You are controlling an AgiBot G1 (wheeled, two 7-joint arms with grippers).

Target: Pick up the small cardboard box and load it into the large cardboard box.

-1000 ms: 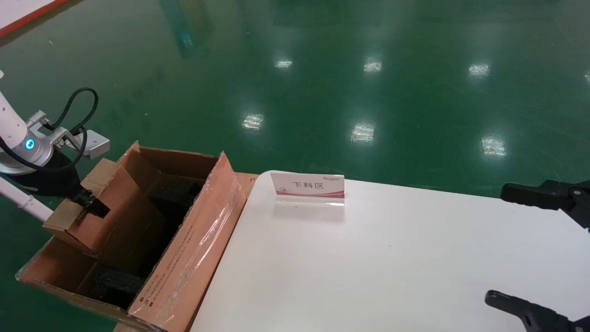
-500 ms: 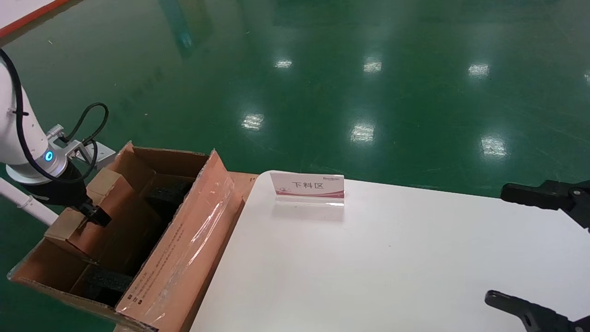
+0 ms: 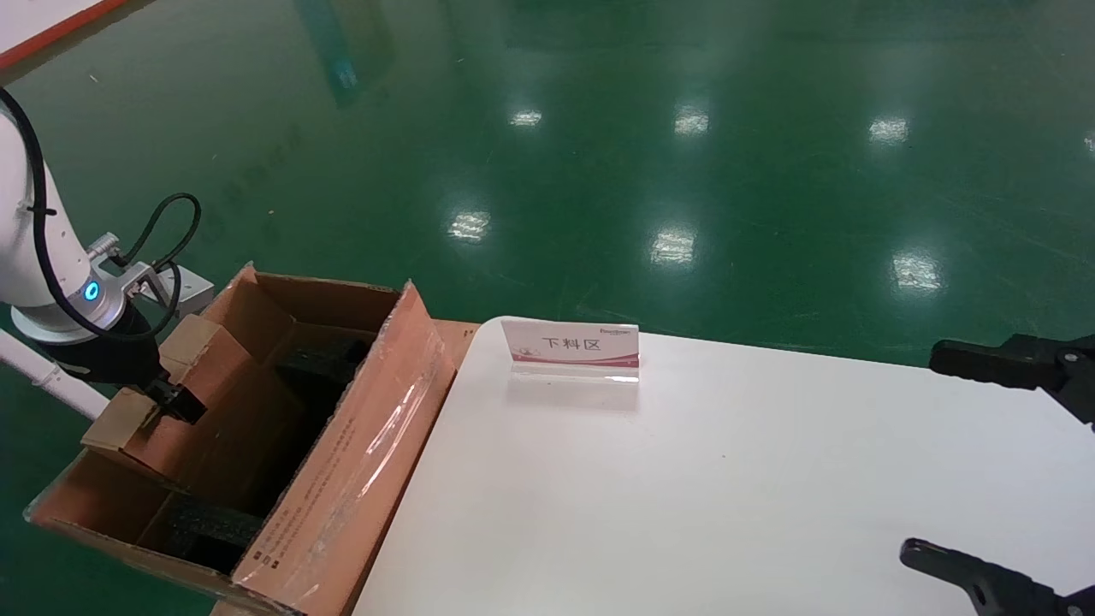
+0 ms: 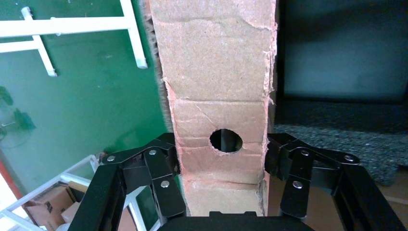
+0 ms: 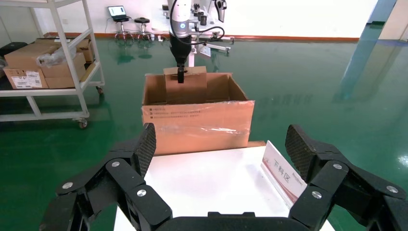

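My left gripper (image 3: 171,399) is shut on the small cardboard box (image 3: 201,376), a reddish-brown carton. It is tilted just inside the far-left wall of the large cardboard box (image 3: 351,479), and its pale top sticks out above the rim. In the left wrist view the fingers (image 4: 161,166) press both sides of the small cardboard box (image 4: 219,110) at its round hole. Black foam (image 4: 337,144) lies beside it. My right gripper (image 3: 922,451) is parked open at the table's right edge. From there the large cardboard box (image 5: 197,122) shows with the small cardboard box (image 5: 192,82) behind its front wall.
The large box stands on the green floor against the left end of the white table (image 3: 727,479). Its taped flap (image 3: 376,428) leans toward the table. A small sign (image 3: 571,349) stands near the table's far edge. A white shelf rack (image 5: 53,57) with cartons stands farther off.
The left gripper has sunk a little lower with the small box. The large carton shifted left, then came back. The right arm has not moved.
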